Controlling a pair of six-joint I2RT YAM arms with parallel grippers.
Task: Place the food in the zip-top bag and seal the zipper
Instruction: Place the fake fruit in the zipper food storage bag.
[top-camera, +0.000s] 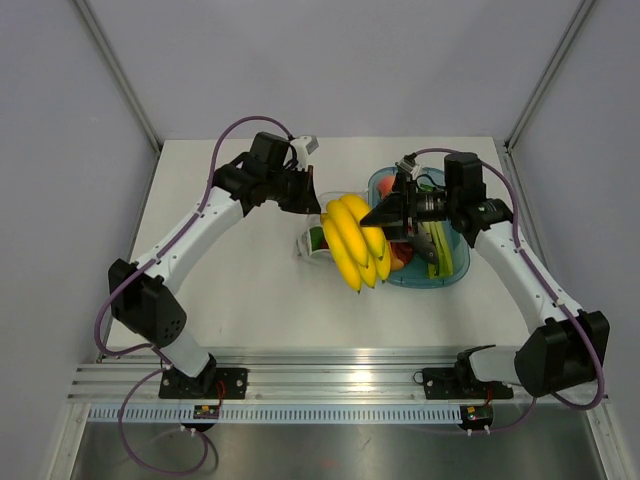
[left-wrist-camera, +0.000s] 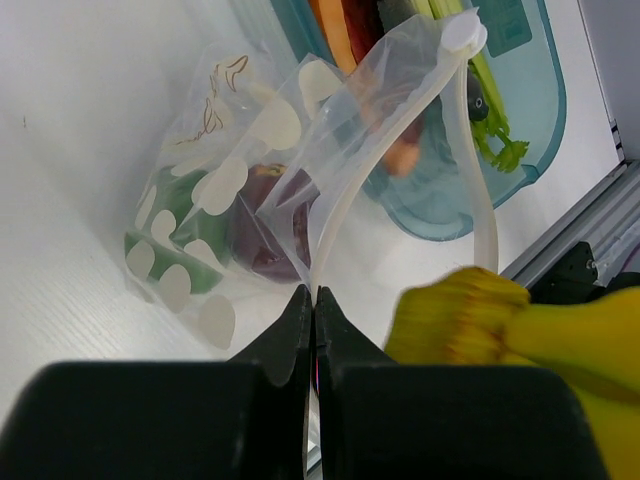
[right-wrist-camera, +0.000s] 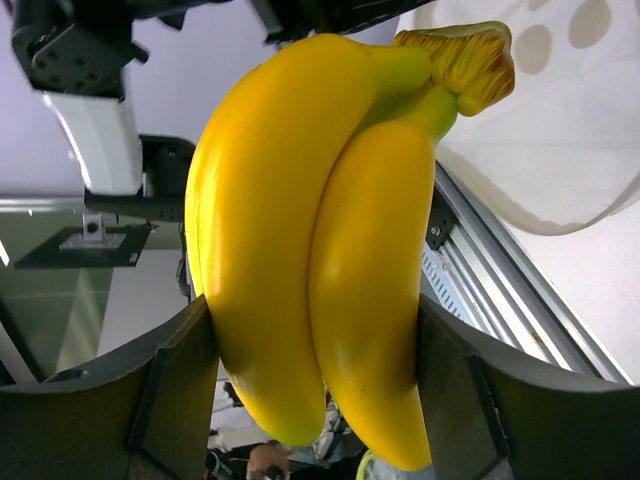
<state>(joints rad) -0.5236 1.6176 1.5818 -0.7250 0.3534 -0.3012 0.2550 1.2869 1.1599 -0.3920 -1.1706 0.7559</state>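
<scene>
My right gripper (right-wrist-camera: 315, 350) is shut on the yellow banana bunch (right-wrist-camera: 320, 230), one finger (right-wrist-camera: 185, 380) on each side. From above, the bananas (top-camera: 355, 240) hang over the right part of the zip-top bag (top-camera: 312, 243). My left gripper (left-wrist-camera: 314, 295) is shut on the zipper (left-wrist-camera: 385, 160), holding the bag's mouth edge up. The clear, white-blobbed bag (left-wrist-camera: 215, 190) holds a dark red apple (left-wrist-camera: 265, 235) and a green fruit (left-wrist-camera: 180, 215). The banana stem (left-wrist-camera: 470, 320) is close to the right of the left fingers.
The teal oval tray (top-camera: 450, 270) lies right of the bag with an orange-red piece (top-camera: 400, 258) and green pieces (top-camera: 440, 250) in it. An aluminium rail (top-camera: 330, 375) runs along the near table edge. Grey walls enclose both sides and the back.
</scene>
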